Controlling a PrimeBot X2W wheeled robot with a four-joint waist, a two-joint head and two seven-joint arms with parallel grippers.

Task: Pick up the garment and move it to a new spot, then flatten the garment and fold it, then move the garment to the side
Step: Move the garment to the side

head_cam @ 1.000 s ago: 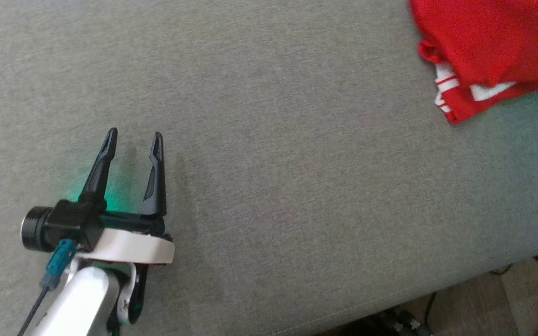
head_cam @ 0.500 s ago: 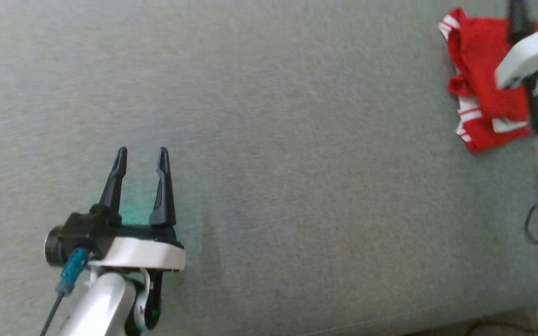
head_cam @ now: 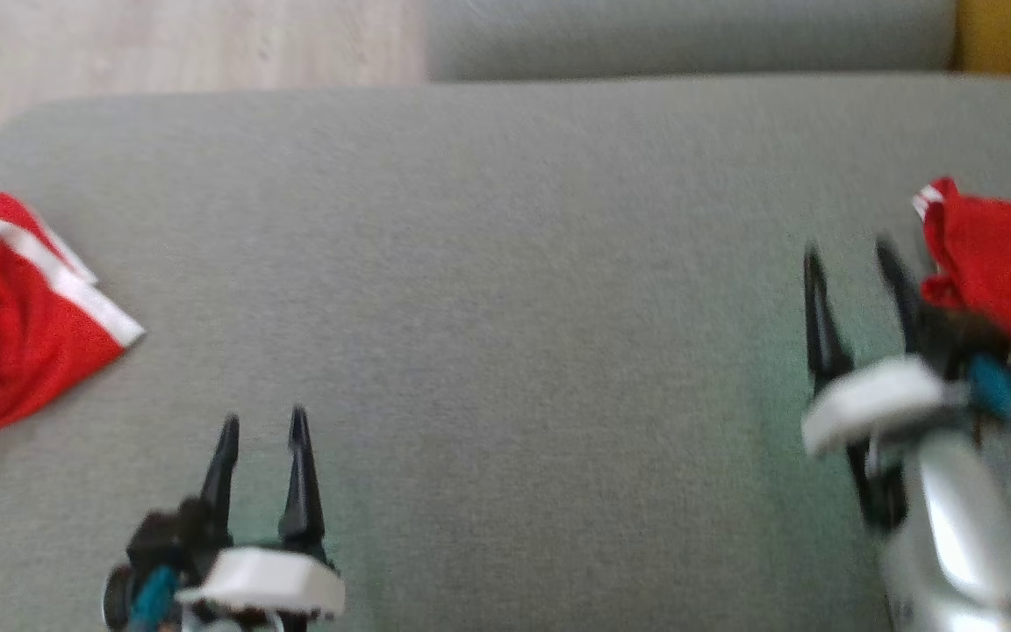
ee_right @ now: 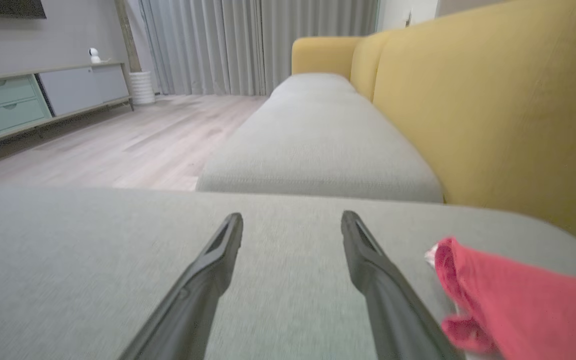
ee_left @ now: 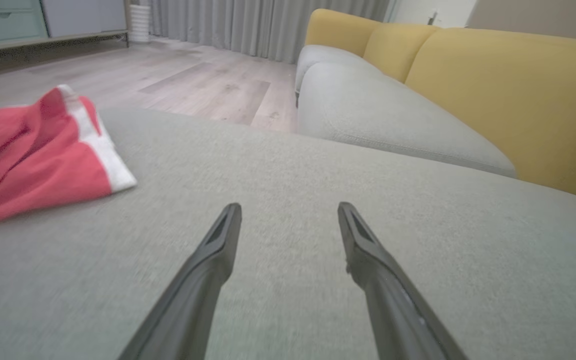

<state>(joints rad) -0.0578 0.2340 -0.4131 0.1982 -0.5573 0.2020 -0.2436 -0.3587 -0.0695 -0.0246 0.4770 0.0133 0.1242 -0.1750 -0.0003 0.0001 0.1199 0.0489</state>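
Note:
A red garment with white stripes [head_cam: 997,254] lies in a compact heap at the right edge of the grey cushion [head_cam: 505,263]; it also shows as the red garment [ee_right: 508,300] just right of my right fingers. My right gripper [head_cam: 849,254] [ee_right: 292,217] stands open and empty just left of it, not touching. A second red garment with white trim [head_cam: 5,325] [ee_left: 33,155] lies crumpled at the cushion's left edge. My left gripper [head_cam: 263,420] [ee_left: 288,207] is open and empty over bare cushion, right of and nearer than that piece.
The wood floor [head_cam: 163,44] lies beyond the cushion's far left corner. A further grey seat [ee_right: 318,145] and a yellow backrest [ee_right: 493,110] run along the far right. A low cabinet [ee_right: 13,100] and curtains [ee_right: 248,45] stand across the room.
The head camera has swung, bringing the cushion's far edge and the left red garment into view. My right gripper has drawn back off the right garment and now stands to its left.

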